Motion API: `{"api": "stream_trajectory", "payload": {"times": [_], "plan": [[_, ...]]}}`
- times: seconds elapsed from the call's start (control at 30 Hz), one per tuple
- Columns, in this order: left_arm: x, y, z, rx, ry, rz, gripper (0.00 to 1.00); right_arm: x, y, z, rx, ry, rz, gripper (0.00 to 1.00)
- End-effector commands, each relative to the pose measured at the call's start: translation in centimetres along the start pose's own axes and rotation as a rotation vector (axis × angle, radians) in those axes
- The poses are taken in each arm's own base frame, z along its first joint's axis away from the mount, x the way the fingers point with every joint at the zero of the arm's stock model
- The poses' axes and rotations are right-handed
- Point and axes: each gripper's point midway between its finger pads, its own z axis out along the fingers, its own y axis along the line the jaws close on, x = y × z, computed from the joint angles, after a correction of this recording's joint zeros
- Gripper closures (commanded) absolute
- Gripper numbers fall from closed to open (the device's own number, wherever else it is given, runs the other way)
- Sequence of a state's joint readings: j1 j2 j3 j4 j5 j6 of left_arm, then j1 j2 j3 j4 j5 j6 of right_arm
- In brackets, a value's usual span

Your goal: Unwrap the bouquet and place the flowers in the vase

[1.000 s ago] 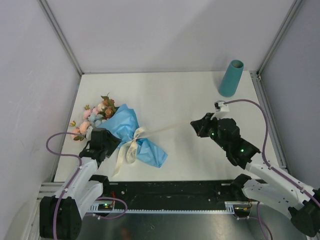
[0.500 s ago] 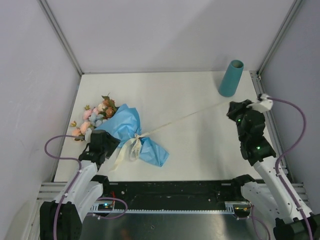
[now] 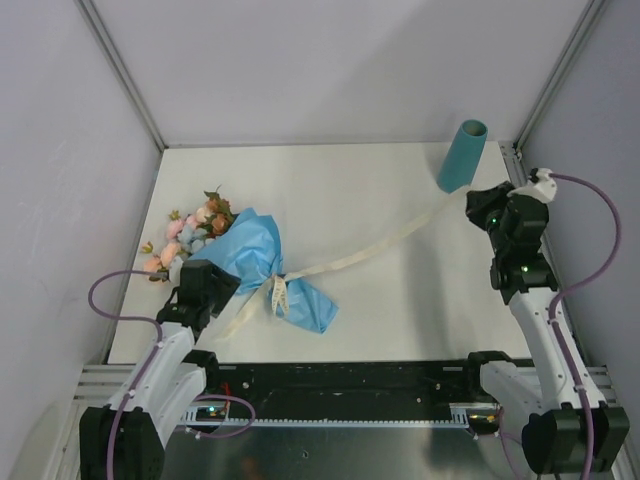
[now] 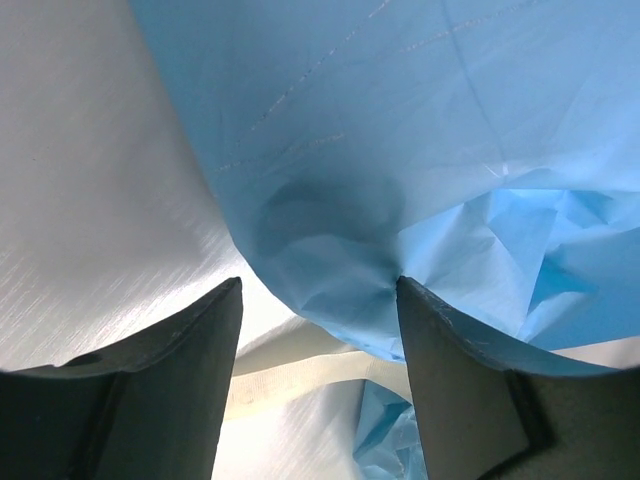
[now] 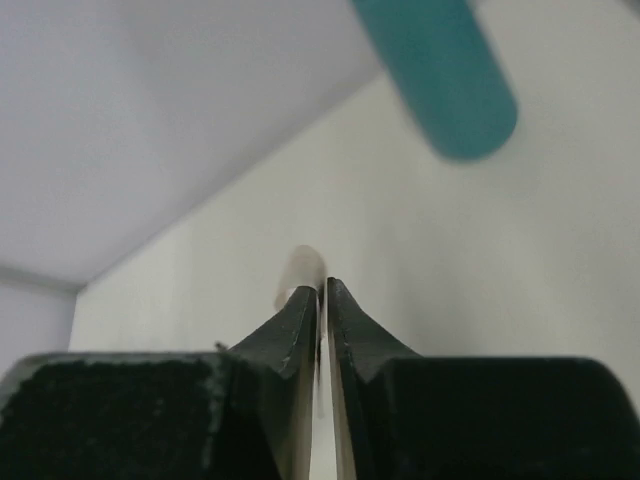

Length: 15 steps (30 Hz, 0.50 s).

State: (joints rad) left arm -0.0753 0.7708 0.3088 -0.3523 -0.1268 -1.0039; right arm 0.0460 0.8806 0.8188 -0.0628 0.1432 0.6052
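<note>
1. Now the bouquet (image 3: 250, 262) lies at the worktop's (image 3: 350, 190) left, and the vase (image 3: 462, 157) stands far right.
2. The left hand (image 4: 320, 290) gapes wide at the wrap (image 4: 400, 150).
3. The right hand (image 5: 322, 298) pinches the ribbon (image 3: 370, 250), which is slacker than before, and sits nearer the vase.

**Wrap** (image 4: 420, 130): thin blue paper, matt, creased and crumpled, with faint dotted lines across it.
**Ribbon** (image 3: 370, 250): cream woven cloth, matt.
**Flowers** (image 3: 195, 230): soft, cloth-like petals with a dull finish.
**Vase** (image 3: 462, 157): teal, smooth, matt.
**Bench** (image 3: 330, 190): white and matt; seen close, it has a fine brushed grain with a slight sheen.
**Fingers** (image 4: 170, 390): black plastic, matt, faintly rough.
**Frame** (image 3: 120, 70): bare pale metal, satin.
**Walls** (image 3: 340, 60): pale grey, smooth, matt.
**Cables** (image 3: 93, 292): purple, with a smooth sheath.
</note>
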Motion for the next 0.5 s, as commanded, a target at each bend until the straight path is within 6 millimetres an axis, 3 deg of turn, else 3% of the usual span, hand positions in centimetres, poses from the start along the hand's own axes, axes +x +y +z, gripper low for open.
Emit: {"api": "stream_trajectory", "payload": {"times": [0.0,0.1,0.2,0.33,0.47], "plan": [[-1.4,-2.1,-1.0,0.073,-0.031,-0.006,0.31,6.2,2.0,-1.1,-0.116,0.308,0.0,0.75],[-1.7,-3.7,-2.0,0.128,-0.019,0.019,0.27,9.6,2.4,-2.7,-0.11,0.411,-0.036,0.55],[-2.1,-4.9,-3.0,0.162,-0.009,0.048,0.24,12.1,4.4,-4.9,-0.159,0.467,-0.091,0.4],[-3.2,-6.1,-4.7,0.19,-0.029,0.098,0.23,16.0,8.1,-8.3,-0.286,0.536,-0.106,0.37],[-4.3,-6.7,-6.2,0.196,-0.062,0.134,0.21,20.8,13.2,-12.6,-0.491,0.585,-0.13,0.39]]}}
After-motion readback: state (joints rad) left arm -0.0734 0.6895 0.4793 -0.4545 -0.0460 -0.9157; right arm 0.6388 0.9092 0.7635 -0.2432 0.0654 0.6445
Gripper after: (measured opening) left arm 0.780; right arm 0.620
